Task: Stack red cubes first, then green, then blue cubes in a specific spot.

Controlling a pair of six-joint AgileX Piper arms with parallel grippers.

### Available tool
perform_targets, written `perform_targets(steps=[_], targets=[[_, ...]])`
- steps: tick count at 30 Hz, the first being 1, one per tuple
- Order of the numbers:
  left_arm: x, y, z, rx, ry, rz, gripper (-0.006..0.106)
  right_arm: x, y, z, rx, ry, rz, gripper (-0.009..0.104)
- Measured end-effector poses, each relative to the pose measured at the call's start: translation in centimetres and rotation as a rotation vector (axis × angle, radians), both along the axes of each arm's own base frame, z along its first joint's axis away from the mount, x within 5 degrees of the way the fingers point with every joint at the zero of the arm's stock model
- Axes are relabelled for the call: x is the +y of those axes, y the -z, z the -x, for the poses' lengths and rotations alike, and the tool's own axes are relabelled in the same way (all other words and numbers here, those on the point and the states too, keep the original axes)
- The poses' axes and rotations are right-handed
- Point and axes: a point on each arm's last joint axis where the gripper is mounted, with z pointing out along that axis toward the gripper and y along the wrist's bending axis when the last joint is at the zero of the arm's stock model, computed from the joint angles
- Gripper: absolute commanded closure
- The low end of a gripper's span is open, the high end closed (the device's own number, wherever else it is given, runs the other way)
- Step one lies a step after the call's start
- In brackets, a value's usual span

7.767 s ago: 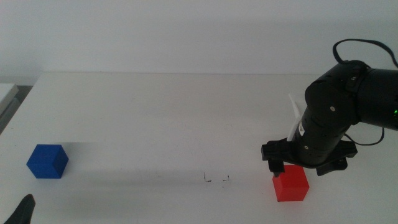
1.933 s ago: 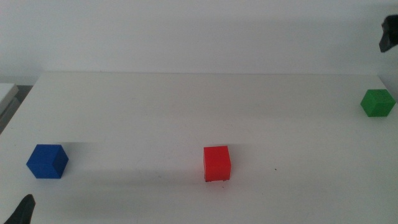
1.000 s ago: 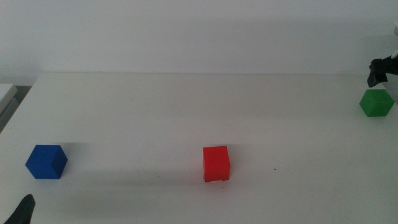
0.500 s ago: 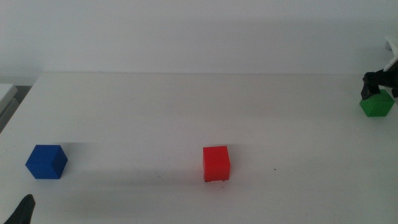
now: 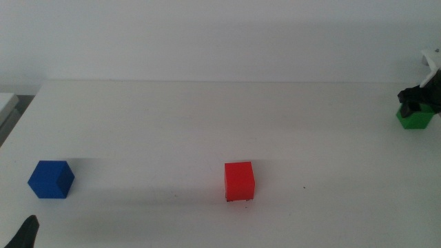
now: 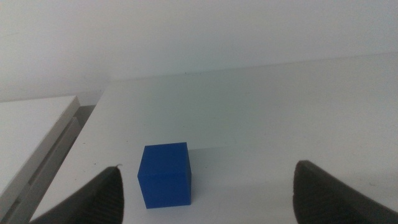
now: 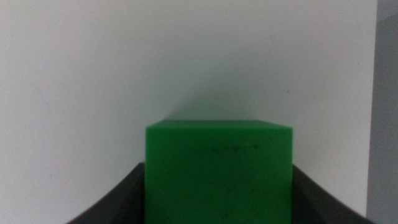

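The red cube (image 5: 240,181) stands at the table's front centre and covers the specific spot, so the pen marks are hidden. At the far right edge the green cube (image 5: 415,118) rests on the table. My right gripper (image 5: 417,100) is lowered over it. In the right wrist view the green cube (image 7: 217,168) fills the gap between the open jaws of the right gripper (image 7: 217,193), one jaw close on each side. The blue cube (image 5: 51,179) sits at front left. My left gripper (image 5: 27,234) waits open just in front of the blue cube (image 6: 165,174).
A white shelf or tray edge (image 5: 7,103) lies beyond the table's left side. The white tabletop (image 5: 207,124) stretches bare between the cubes. The table's right edge (image 7: 385,124) runs close beside the green cube.
The red cube was carried from the front right onto the marked spot and let go. The right gripper then moved to the far right and has come down around the green cube.
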Motion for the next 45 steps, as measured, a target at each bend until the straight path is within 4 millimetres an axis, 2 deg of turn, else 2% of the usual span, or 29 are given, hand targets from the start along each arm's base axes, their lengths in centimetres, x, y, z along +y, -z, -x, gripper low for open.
perform_targets(steps=[2, 4, 6, 8, 12, 13, 16, 18, 21, 29, 31, 34, 39, 45], targets=[[0.0, 0.0, 0.0, 0.000, 0.000, 0.000, 0.009, 0.0, 0.0, -0.1, -0.007, 0.005, 0.000, 0.076], [0.0, 0.0, 0.0, 0.000, 0.000, 0.000, 0.009, 0.0, 0.0, -0.1, -0.008, 0.021, -0.006, 0.087], [0.0, 0.0, 0.0, 0.000, 0.000, 0.000, 0.009, -0.1, -0.1, 0.1, 0.004, 0.041, -0.004, 0.089], [0.0, 0.0, 0.0, 0.000, 0.000, 0.000, 0.009, 0.0, -1.0, 0.3, 0.008, 0.065, 0.002, 0.089], [0.0, 0.0, 0.0, 0.000, 0.000, 0.002, 0.009, 1.1, -6.2, 1.2, -0.055, 0.128, 0.021, 0.089], [0.0, 0.0, 0.0, 0.000, 0.000, 0.002, 0.009, 2.6, -9.8, 2.1, -0.117, 0.163, 0.012, 0.089], [0.0, 0.0, 0.0, 0.000, 0.000, 0.002, 0.009, 5.7, -14.4, 4.1, -0.179, 0.183, 0.025, 0.089], [0.0, 0.0, 0.0, 0.000, 0.000, 0.002, 0.009, 8.7, -16.8, 5.6, -0.197, 0.172, 0.036, 0.089], [0.0, 0.0, 0.0, 0.000, 0.000, 0.002, 0.009, 13.7, -18.5, 7.7, -0.181, 0.144, 0.039, 0.087], [0.0, 0.0, 0.0, 0.000, 0.000, 0.002, 0.009, 28.1, -19.4, 12.6, -0.188, 0.020, -0.022, 0.084], [0.0, 0.0, 0.0, 0.000, 0.000, 0.002, 0.009, 31.2, -19.3, 14.1, -0.184, -0.004, -0.056, 0.084], [0.0, 0.0, 0.0, 0.000, 0.000, 0.002, 0.009, 34.7, -18.8, 16.1, -0.167, -0.012, -0.099, 0.084], [0.0, 0.0, 0.0, 0.000, 0.000, 0.002, 0.009, 38.9, -16.9, 18.1, -0.117, -0.032, -0.116, 0.084], [0.0, 0.0, 0.0, 0.000, 0.000, 0.002, 0.009, 41.1, -14.0, 18.4, -0.089, -0.023, -0.068, 0.084]])
